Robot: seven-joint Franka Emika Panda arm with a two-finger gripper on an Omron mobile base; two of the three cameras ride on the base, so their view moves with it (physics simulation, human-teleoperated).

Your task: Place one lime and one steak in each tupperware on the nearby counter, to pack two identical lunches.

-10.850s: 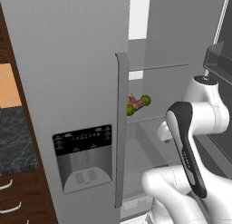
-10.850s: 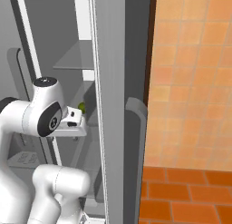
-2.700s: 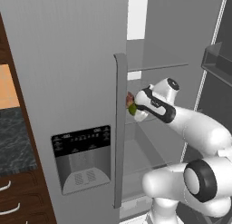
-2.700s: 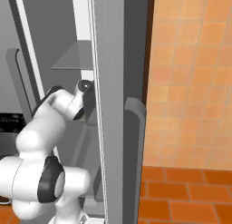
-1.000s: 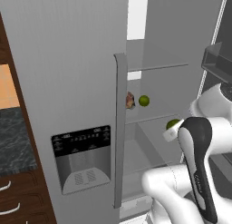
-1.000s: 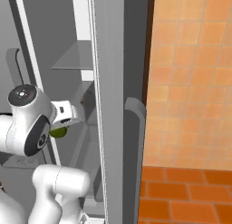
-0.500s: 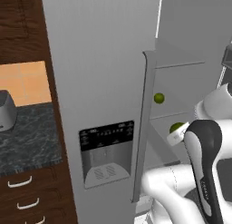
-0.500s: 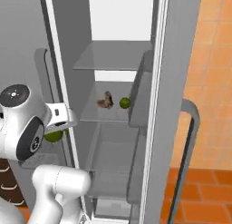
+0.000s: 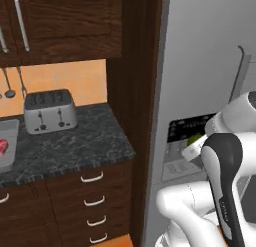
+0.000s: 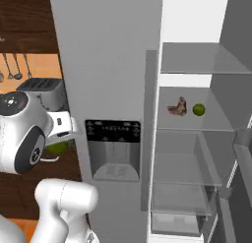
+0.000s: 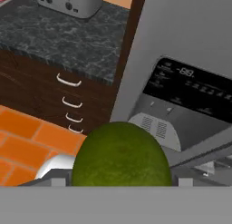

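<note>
A small, smooth, round lime [image 11: 120, 154] is gripped in the hand [image 10: 60, 138]; being light yet slippery, it is best pinched across its widest middle.

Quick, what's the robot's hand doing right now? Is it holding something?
Gripper: closed on a lime, which sits right between the jaws in the hand view.

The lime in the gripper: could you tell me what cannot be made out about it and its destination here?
- Lime, hand view: it hides the fingertips, so contact is unseen.
- Gripper, right base view: the fingers are only partly visible.
- Tupperware, left base view: cut by the left edge; the red steak inside is partly shown.
</note>
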